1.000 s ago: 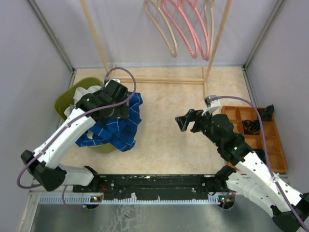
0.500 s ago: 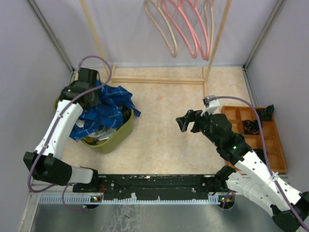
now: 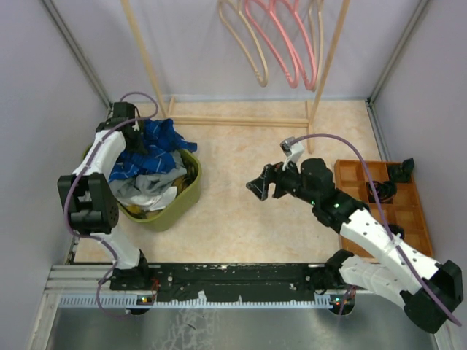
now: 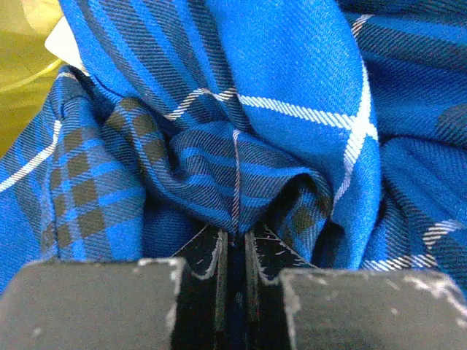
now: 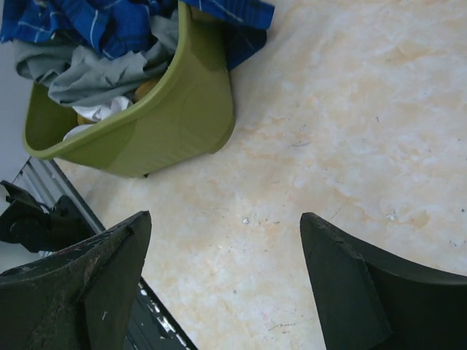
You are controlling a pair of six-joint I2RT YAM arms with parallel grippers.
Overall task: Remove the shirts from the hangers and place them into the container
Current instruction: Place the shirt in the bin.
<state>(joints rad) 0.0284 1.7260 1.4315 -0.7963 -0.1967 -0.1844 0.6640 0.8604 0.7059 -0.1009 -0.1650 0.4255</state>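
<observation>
Blue cloth with thin white lines fills the left wrist view: it is the blue shirt (image 4: 292, 87), and the left hand (image 4: 233, 239) is clenched on one fold of it, the two fingers (image 4: 208, 255) pressed almost together with the fold at their tips. From above, this hand (image 3: 137, 131) is at the far edge of the green container (image 3: 186, 191), and the blue shirt (image 3: 155, 142) lies in a heap just in front of the hand, on top of the other clothes, with one part hanging over the far rim. Below the hand, nearer to the arm bases, a grey shirt (image 3: 149, 181) and a bit of a white shirt (image 3: 157, 198) lie inside the container. The right hand (image 3: 266, 186) is well apart from the container, above the bare worktop (image 3: 233, 219), and it is released: its fingers (image 5: 109, 262) stand wide with nothing between them. It points towards the container (image 5: 160, 124), which is in front of it and to its left. Behind this hand, an orange tray (image 3: 408, 219) rests on the worktop. Far beyond both hands the pink hangers (image 3: 284, 44) and pale hangers (image 3: 244, 44) hang bare on the wooden rack (image 3: 146, 62).
</observation>
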